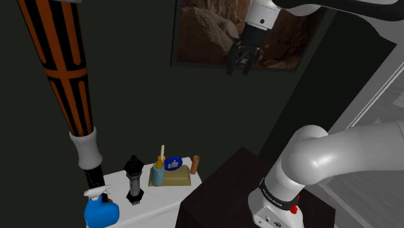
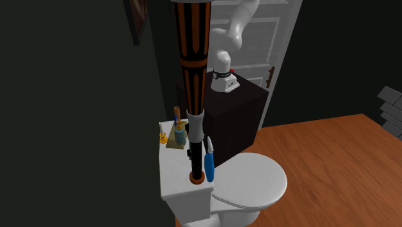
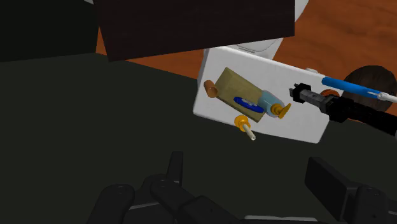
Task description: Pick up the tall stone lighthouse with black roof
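The lighthouse figurine (image 1: 133, 178) (image 3: 300, 90) is standing upright on the white toilet tank lid (image 1: 162, 199) (image 3: 299, 130), between the tan tray (image 1: 173, 180) (image 3: 230, 83) and a tall orange-and-black striped pole (image 1: 61, 71) (image 2: 194, 58), with a blue spray bottle (image 1: 100, 210) just beside that pole. It is showing a black roof over a dark grey shaft and a black base. It is probably rigid, fairly hard and top-heavy for its narrow foot, so it is likely tipping easily if nudged. The straight shaft below the flared roof is looking like the safest place to take hold, since the roof's ledge would be stopping any slip. The gripper (image 1: 238, 68) (image 3: 248, 164) is hanging high above the tank, well apart from everything, with its 2 fingers standing apart and nothing between them. The tray is holding 2 things: a pale blue bottle with an amber top (image 1: 157, 173) (image 3: 270, 102) and a blue rounded piece (image 1: 173, 164) (image 3: 245, 105), whose exact kind I cannot tell. A brown cylinder (image 1: 195, 165) (image 3: 210, 89) is sitting just beside the tray's end, and an amber piece with a white stick (image 3: 244, 125) is resting on the lid near the tray.
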Robot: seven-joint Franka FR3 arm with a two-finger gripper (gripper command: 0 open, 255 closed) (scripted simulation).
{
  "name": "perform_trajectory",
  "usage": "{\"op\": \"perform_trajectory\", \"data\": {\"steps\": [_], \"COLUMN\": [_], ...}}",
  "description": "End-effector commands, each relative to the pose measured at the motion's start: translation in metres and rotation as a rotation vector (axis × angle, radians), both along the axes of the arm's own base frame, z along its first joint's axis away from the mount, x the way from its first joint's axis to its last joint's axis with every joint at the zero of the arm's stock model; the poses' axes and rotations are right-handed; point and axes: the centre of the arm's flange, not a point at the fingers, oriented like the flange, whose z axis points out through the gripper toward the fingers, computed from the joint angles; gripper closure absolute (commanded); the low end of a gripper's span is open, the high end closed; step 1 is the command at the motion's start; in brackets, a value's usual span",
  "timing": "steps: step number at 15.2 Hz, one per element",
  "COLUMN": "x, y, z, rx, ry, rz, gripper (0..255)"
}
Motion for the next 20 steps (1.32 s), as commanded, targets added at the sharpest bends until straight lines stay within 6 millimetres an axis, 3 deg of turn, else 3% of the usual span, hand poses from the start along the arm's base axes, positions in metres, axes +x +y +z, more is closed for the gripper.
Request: {"op": "perform_trajectory", "data": {"steps": [1,20], "x": [0.000,0.034], "y": [0.000,0.207], "z": [0.000,-0.167], "rx": [0.000,-0.170], "ry": [0.000,-0.102], "rz": [0.000,0.085], "gripper": [0,0]}}
